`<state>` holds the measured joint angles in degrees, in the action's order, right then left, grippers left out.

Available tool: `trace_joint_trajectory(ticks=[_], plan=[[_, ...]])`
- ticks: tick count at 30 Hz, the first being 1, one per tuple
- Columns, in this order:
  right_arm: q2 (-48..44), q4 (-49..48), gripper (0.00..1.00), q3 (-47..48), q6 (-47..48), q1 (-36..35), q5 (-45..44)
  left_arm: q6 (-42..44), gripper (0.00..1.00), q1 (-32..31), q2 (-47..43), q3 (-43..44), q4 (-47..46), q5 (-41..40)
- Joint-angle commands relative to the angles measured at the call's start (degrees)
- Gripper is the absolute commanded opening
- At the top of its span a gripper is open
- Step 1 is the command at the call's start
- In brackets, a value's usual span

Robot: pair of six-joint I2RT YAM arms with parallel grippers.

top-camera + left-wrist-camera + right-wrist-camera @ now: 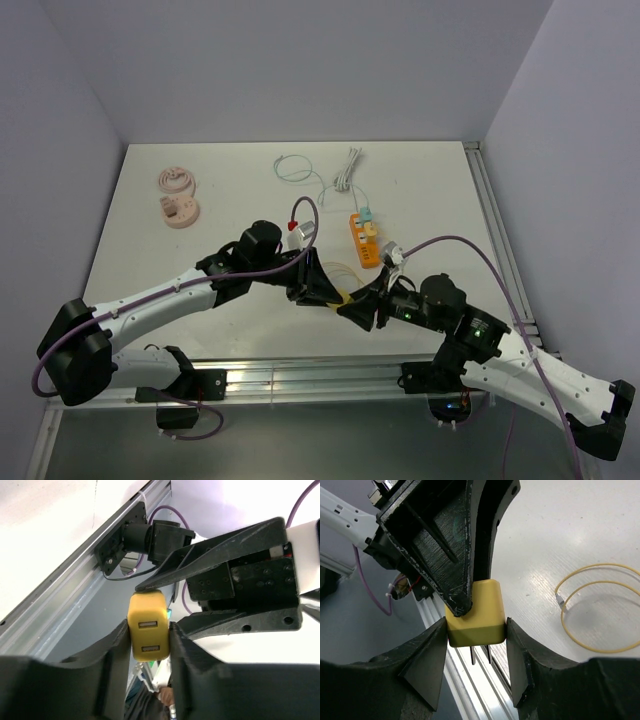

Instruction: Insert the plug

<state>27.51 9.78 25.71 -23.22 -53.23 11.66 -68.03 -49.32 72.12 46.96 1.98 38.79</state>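
Yellow USB charger plug point(148, 632): boxy, rounded corners, two USB ports stacked on one face. Two dark prongs stick out of the opposite side, pointing down in the right wrist view. It is off the table, on the near side of the orange power strip point(365, 240), not touching it, slightly left of it in the top view. The plug is pinched on two sides by the left gripper point(148, 629) and on the other two by the right gripper point(475, 626), fingers touching the body. Power strip: orange, narrow bar, flat on the table, long axis running roughly near to far.
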Motion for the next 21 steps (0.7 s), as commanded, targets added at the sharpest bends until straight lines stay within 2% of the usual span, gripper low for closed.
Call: trace_joint_trajectory(ticks=[1,5,8,12,15,19,21], plan=[[-0.3,-0.2,0.0,-0.4,1.2,1.0,-6.7,3.5,0.42,-1.0,-1.5,1.2,2.2,7.3],[-0.3,-0.2,0.0,-0.3,1.2,0.9,-6.7,3.6,0.48,-1.0,-1.7,1.4,2.2,7.5],[0.2,-0.6,0.0,-0.3,1.3,0.9,-6.0,3.6,0.43,-1.0,-1.8,1.6,1.7,8.1],[1.0,-1.4,0.0,-0.4,1.6,0.9,-3.8,5.2,0.47,-1.0,-0.9,2.5,3.5,7.6],[-0.1,-0.7,0.0,-0.5,1.4,0.9,-3.6,8.2,0.54,-0.9,-0.5,4.4,8.4,4.2],[-2.1,0.0,0.0,-0.7,1.5,0.8,-1.2,9.3,0.72,0.3,-1.1,5.1,11.0,2.4],[-2.6,0.0,0.0,-0.8,1.7,0.7,0.3,9.8,0.75,0.8,-1.2,5.2,11.6,2.1]])
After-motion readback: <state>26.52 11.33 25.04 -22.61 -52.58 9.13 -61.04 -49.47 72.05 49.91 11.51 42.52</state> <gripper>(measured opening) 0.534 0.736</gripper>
